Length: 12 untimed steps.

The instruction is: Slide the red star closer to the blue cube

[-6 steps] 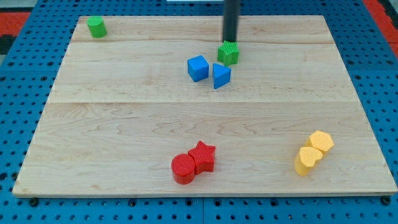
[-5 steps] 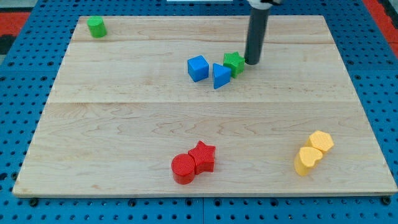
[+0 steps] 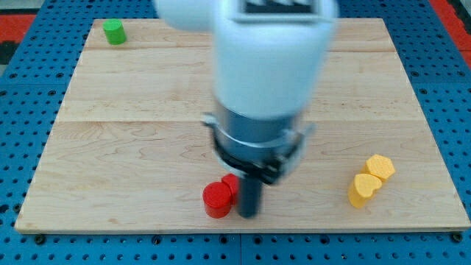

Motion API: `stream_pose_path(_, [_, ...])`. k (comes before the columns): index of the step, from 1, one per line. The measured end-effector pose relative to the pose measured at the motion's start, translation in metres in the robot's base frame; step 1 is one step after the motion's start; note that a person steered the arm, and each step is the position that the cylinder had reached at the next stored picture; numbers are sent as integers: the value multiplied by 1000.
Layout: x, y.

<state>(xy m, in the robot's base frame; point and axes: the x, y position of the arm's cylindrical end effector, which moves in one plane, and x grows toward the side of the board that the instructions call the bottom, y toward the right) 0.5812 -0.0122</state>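
One block matters: your red star (image 3: 231,183) sits mostly hidden behind my tip (image 3: 249,215), planted low to shove upward; the blue cube is hidden, and no fingers exist.

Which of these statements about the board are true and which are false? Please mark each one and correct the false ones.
1. My tip is at the view's bottom, beside the red cylinder. True.
2. The blue cube is in plain sight. False: the arm hides the board's middle.
3. Two yellow blocks touch at the view's right. True.
4. The green block lies at the view's bottom right. False: it is at the top left.
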Motion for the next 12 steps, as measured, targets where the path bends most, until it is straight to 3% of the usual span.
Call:
stream_pose_path(1, [-39, -50])
stream_pose_path(3, [-3, 26])
stream_pose_path(4, [-15, 62])
stream_pose_path(6, [-108, -58])
stream_pose_path(8, [-43, -9])
stream_pose_path(9, [-52, 63])
stream_pose_path(10, [-103, -6])
stream_pose_path(12, [-88, 82])
